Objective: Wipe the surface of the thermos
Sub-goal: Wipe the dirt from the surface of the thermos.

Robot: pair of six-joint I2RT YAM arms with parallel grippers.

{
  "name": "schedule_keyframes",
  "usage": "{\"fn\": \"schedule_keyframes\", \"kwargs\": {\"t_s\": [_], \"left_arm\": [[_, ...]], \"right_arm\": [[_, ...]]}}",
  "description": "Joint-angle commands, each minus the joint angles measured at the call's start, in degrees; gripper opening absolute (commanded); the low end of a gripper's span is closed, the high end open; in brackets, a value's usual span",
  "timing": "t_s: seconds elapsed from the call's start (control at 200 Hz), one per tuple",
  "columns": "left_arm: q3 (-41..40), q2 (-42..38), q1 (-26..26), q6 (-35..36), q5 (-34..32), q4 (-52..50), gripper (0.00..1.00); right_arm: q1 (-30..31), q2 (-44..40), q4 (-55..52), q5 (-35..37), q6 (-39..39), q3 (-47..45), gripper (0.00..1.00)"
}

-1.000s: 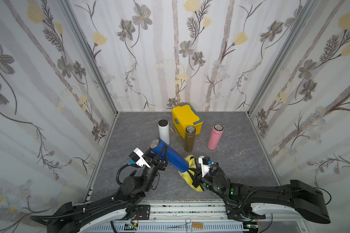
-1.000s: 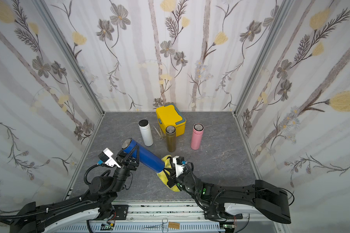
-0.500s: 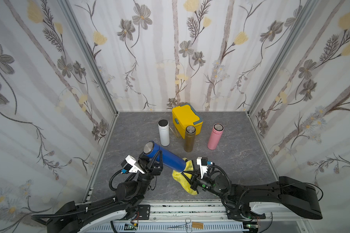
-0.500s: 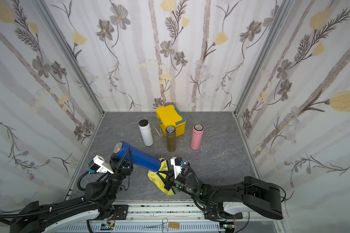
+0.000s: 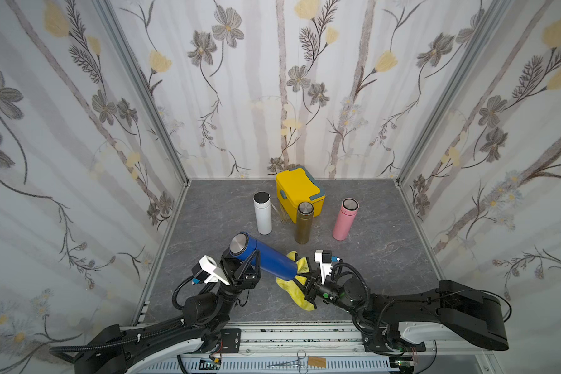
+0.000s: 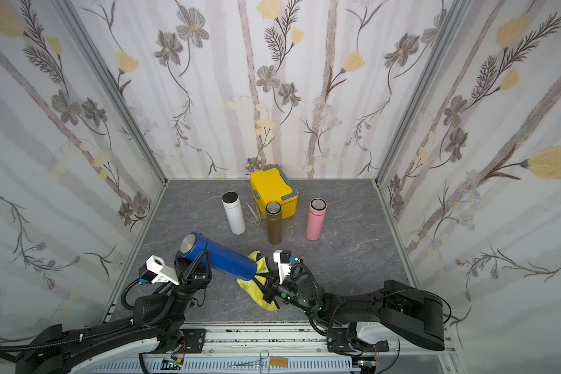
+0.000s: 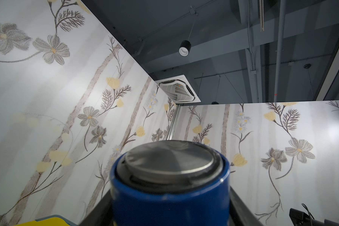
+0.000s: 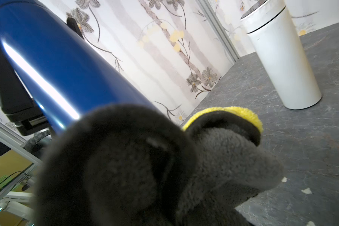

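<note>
A blue thermos (image 5: 269,260) (image 6: 224,255) with a steel lid (image 7: 168,158) hangs tilted above the floor, lid end up and to the left. My left gripper (image 5: 243,259) (image 6: 193,260) is shut on it just below the lid, its dark fingers on both sides of the blue body (image 7: 170,195). My right gripper (image 5: 308,281) (image 6: 268,283) is shut on a yellow cloth (image 5: 290,286) (image 6: 251,291). The cloth bunches against the thermos's lower end. In the right wrist view the cloth (image 8: 145,166) looks dark, hides the jaws, and touches the glossy blue side (image 8: 57,64).
At the back stand a white bottle (image 5: 262,213) (image 8: 278,58), a bronze bottle (image 5: 303,223), a pink bottle (image 5: 345,220) and a yellow box (image 5: 297,191). Thin metal tweezers (image 5: 280,212) lie between the white bottle and the box. Flowered walls close three sides.
Both arms have shifted left. The thermos moved left and a little up with the left gripper. The right gripper carried the cloth left along the thermos's lower end.
</note>
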Motion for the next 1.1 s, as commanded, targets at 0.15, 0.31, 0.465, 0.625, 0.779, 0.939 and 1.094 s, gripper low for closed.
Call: {"fn": "schedule_keyframes", "kwargs": {"t_s": [0.15,0.31,0.465,0.625,0.779,0.939,1.094], "left_arm": [[-1.00,0.29,-0.03,-0.86,0.76,4.20,0.00],[-1.25,0.04,-0.03,-0.36,0.58,4.48,0.00],[-1.14,0.13,-0.03,0.11,0.41,4.48,0.00],[-1.10,-0.26,-0.03,1.18,-1.22,3.62,0.00],[0.57,-3.52,-0.08,6.18,-7.87,-4.37,0.00],[5.41,-6.92,1.05,15.00,-17.94,-21.28,0.00],[4.71,-4.32,4.40,21.90,-24.93,-18.39,0.00]], "right_arm": [[1.21,5.90,11.70,-2.31,1.04,0.55,0.00],[-2.03,0.06,8.10,-0.37,1.51,-2.34,0.00],[0.28,1.05,2.29,-0.49,0.15,1.38,0.00],[1.41,6.78,8.72,-1.00,1.27,1.10,0.00],[-0.48,4.27,9.59,2.24,1.33,-3.53,0.00],[-1.49,-9.03,-9.29,11.72,-0.99,-5.19,0.00],[-2.20,-20.75,-32.09,21.33,-3.23,-2.82,0.00]]}}
